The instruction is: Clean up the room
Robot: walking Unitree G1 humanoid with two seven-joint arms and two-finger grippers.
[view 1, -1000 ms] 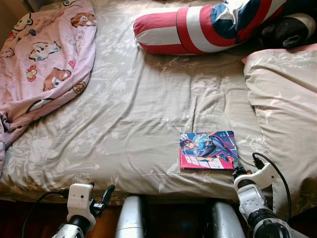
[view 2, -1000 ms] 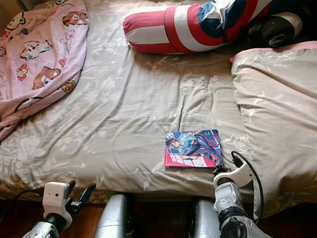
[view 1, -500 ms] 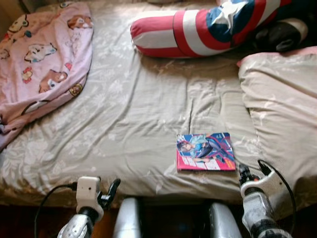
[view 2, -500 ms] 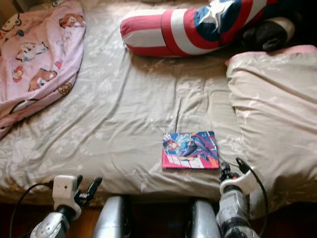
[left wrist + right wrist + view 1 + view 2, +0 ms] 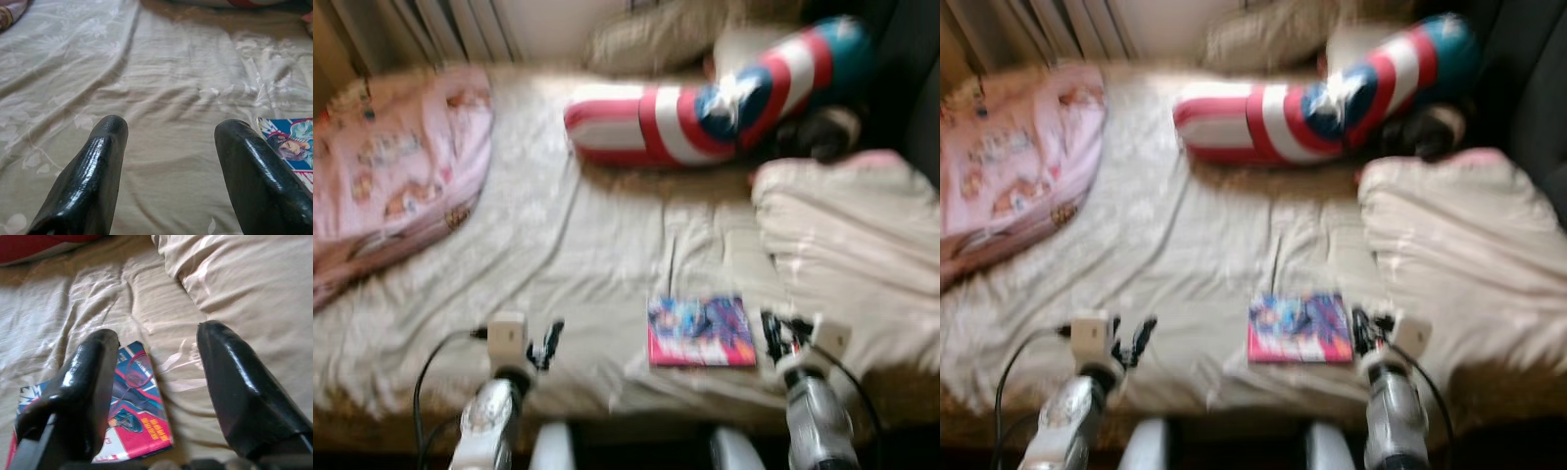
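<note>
So I've got the right gripper (image 5: 156, 396) hovering fingers spread just beside the comic book (image 5: 701, 332), which lies flat near the bed's (image 5: 607, 245) front edge, probably lining up a grab. Left gripper (image 5: 168, 171) is spread too, empty over bare sheet. No bins or boxes around.

Pale floral bedsheet (image 5: 587, 245), curtain folds (image 5: 460, 29) behind the bed head

1. We noted two silver, cylindrical forearms, each ending in a white boxy wrist block.
2. Left gripper (image 5: 168, 171) and right gripper (image 5: 156, 396) each had two glossy black, rounded fingers (image 5: 88, 181).
3. Black cables looped from both wrists.
</note>
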